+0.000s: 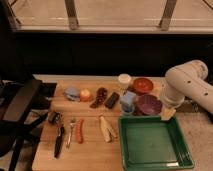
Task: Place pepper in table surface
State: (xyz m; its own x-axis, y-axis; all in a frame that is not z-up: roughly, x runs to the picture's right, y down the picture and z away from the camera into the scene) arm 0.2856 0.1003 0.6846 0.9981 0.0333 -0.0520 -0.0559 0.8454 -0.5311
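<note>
1. Farthest left of the green tray (155,142): black-handled knife (59,140), fork (71,131), then the pepper (80,131), flat on the table surface (92,155), just beside the fork.
2. Just left of the tray: pale wedge-shaped item (106,129).
3. Behind the tray, left to right: orange fruit (86,95), dark lumpy item (100,96), blue cup (128,101), purple bowl (149,105).
4. Gripper (167,114) at the tray's back right corner, on the white arm (187,82); released or clenched: can't tell. The pepper is well apart from it, with the wedge item and tray between.
</note>
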